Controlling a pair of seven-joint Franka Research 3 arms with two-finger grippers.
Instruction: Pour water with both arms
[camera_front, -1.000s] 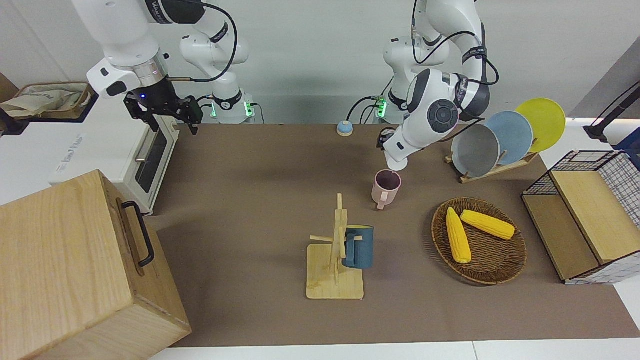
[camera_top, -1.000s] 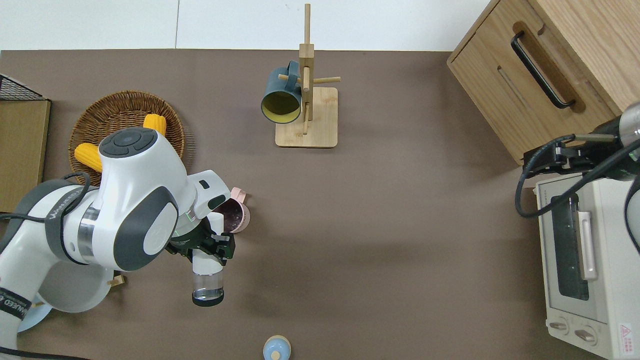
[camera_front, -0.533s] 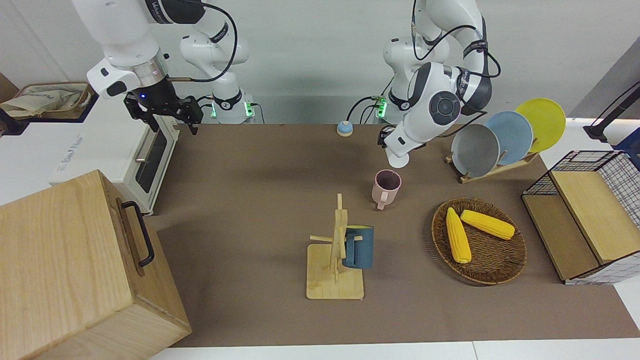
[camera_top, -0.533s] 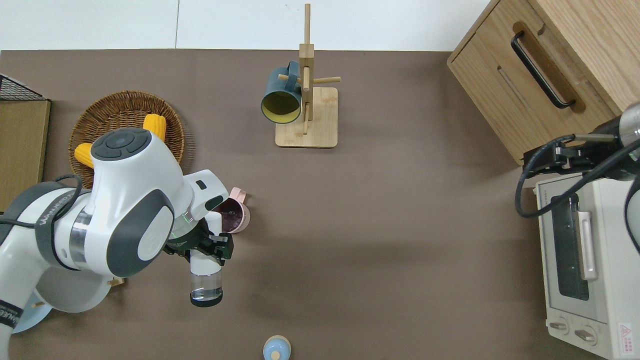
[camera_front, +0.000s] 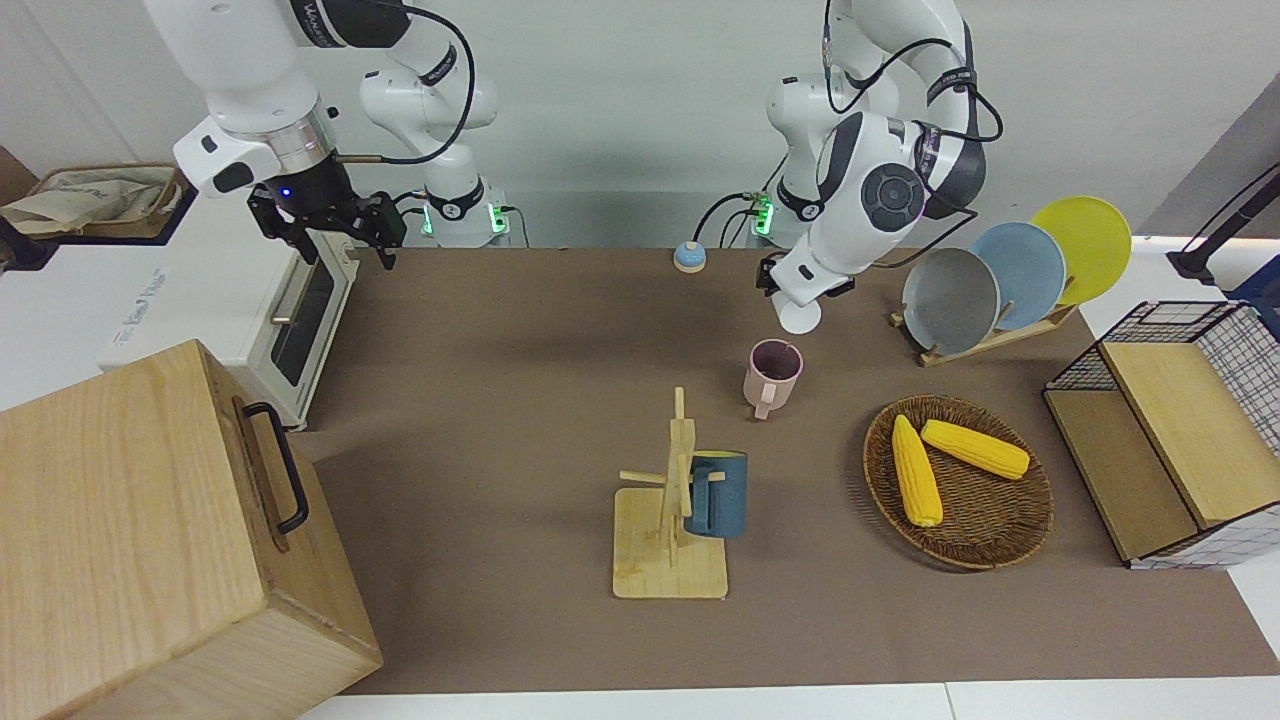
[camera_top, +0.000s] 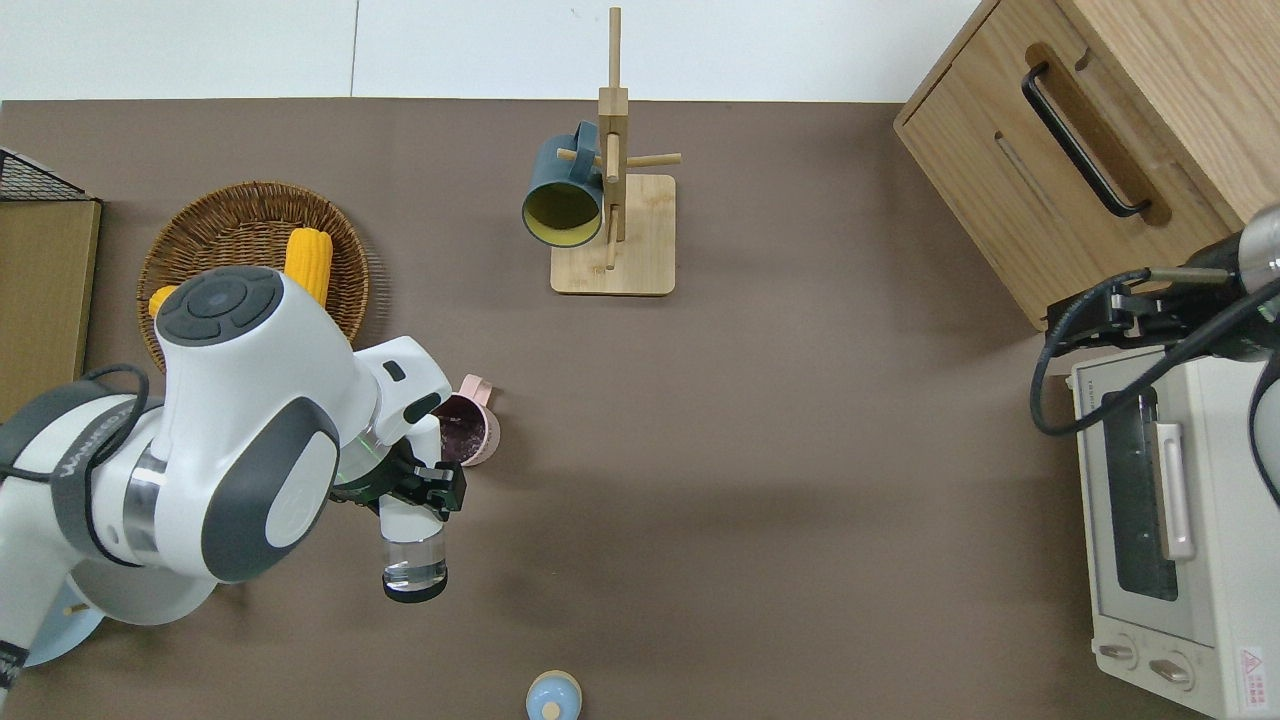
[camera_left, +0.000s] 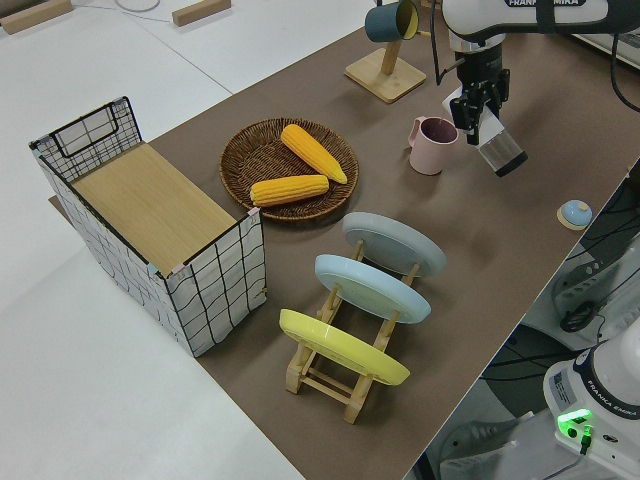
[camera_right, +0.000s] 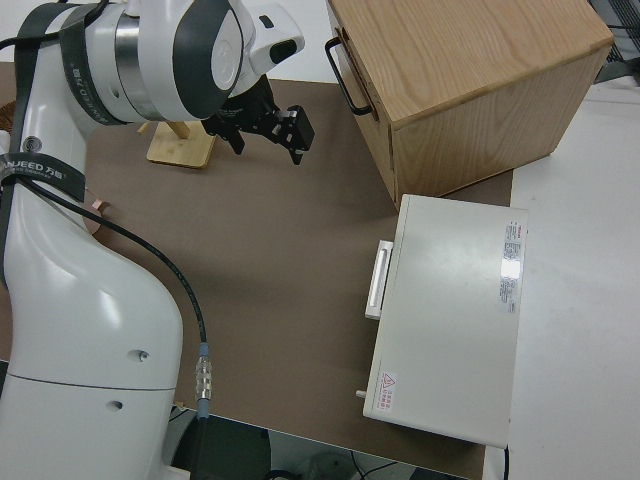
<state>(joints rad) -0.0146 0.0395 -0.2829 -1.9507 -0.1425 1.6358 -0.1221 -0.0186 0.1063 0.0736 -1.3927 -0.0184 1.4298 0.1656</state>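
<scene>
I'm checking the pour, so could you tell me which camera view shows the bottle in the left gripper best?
The overhead view: the bottle lies tilted, its white neck toward the pink mug, gripped by the left gripper. The left side view shows its tilt; the front view shows only its white end; the right side view misses it.

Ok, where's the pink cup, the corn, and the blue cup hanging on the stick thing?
pink cup (camera_front: 775, 372): front view, on its outer wall just under the rim.
corn (camera_front: 915, 470): front view, on the middle of the cob nearer the rack, in the wicker basket.
blue cup (camera_front: 718, 495): front view, on its side wall, hanging on the wooden rack.
</scene>
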